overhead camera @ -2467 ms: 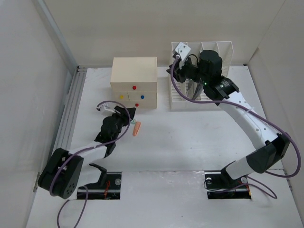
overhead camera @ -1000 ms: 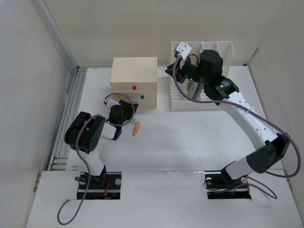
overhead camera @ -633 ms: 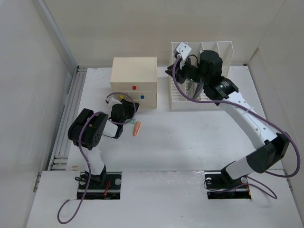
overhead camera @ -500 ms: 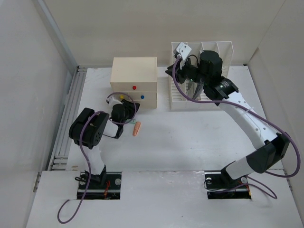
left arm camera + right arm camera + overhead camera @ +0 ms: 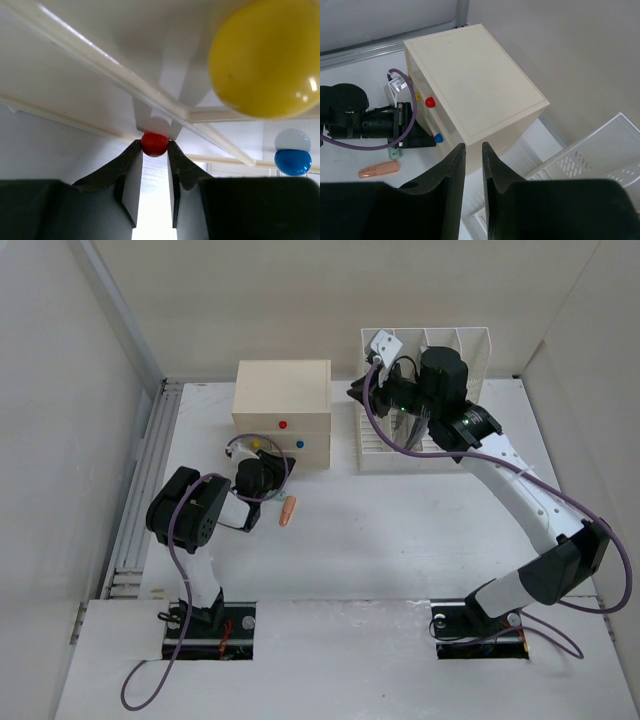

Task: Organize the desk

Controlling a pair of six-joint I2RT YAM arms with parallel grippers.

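desk (image 5: 400, 530) lies white under both arms, and low over its far left part the left gripper (image 5: 155, 149) is clenched on the small red knob (image 5: 154, 143) of the cream drawer box (image 5: 282, 390), with an orange stick (image 5: 288, 510) on the surface just beside that wrist. right gripper (image 5: 472, 150) hangs well above the desk by the white file rack (image 5: 470, 345), its jaws a narrow slit apart with nothing between them. from overhead the left fingertips show against the drawer front and only their knob is hidden, and up close the yellow knob (image 5: 265, 57) is blurred and cut off at the frame's edge.
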